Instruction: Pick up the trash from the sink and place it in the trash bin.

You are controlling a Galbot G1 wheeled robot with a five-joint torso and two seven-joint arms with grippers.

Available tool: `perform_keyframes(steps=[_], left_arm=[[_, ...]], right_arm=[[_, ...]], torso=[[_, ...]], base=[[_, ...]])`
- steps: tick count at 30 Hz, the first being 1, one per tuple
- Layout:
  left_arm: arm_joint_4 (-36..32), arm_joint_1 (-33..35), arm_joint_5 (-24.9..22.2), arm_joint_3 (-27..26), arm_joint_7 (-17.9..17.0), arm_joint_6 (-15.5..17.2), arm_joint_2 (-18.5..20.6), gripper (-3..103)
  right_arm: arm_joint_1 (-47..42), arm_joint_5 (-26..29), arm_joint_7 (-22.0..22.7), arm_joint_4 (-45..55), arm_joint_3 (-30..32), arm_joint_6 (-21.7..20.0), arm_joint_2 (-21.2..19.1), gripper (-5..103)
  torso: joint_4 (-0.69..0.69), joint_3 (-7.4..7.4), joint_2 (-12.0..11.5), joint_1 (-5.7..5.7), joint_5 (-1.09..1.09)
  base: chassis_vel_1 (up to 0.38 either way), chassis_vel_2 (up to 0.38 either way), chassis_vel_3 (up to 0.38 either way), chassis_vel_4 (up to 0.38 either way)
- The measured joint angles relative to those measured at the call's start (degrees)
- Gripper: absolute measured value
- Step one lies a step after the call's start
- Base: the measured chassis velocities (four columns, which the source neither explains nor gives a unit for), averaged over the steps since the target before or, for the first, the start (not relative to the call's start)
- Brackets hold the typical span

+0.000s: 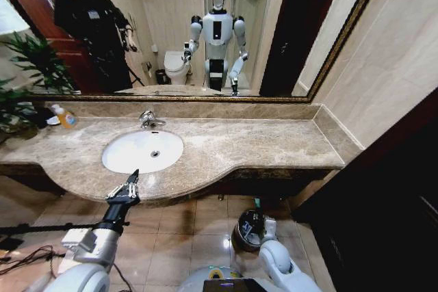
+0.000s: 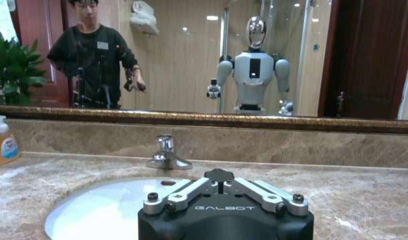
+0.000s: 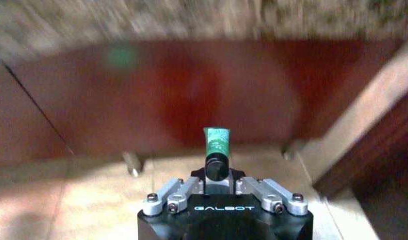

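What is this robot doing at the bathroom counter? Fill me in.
It is clearing trash from the oval white ceramic sink. The right gripper is low by the small round dark trash bin on the floor, shut on a green-ended piece of trash. The left gripper hangs at the marble counter's front edge, near the basin.

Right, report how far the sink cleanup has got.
The sink basin looks bare of trash. The right gripper, low by the trash bin on the floor, is shut on a green-ended tube, not yet dropped in. The left gripper hovers at the counter's front edge, holding nothing.
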Motion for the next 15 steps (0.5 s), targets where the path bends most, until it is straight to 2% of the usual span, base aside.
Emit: perform_keyframes(steps=[7,15], left_arm=[[0.00,0.00,0.00,0.00,0.00,0.00,0.00,0],[0.00,0.00,0.00,0.00,0.00,0.00,0.00,0]], right_arm=[[4.87,9.82,-0.04,-11.27,0.09,1.82,0.81,20],[8.14,10.59,-0.04,-16.13,-0.17,3.05,2.70,20]], torso=[[0.00,0.00,0.00,0.00,0.00],[0.00,0.00,0.00,0.00,0.00]], base=[[0.000,0.000,0.000,0.000],[0.000,0.000,0.000,0.000]])
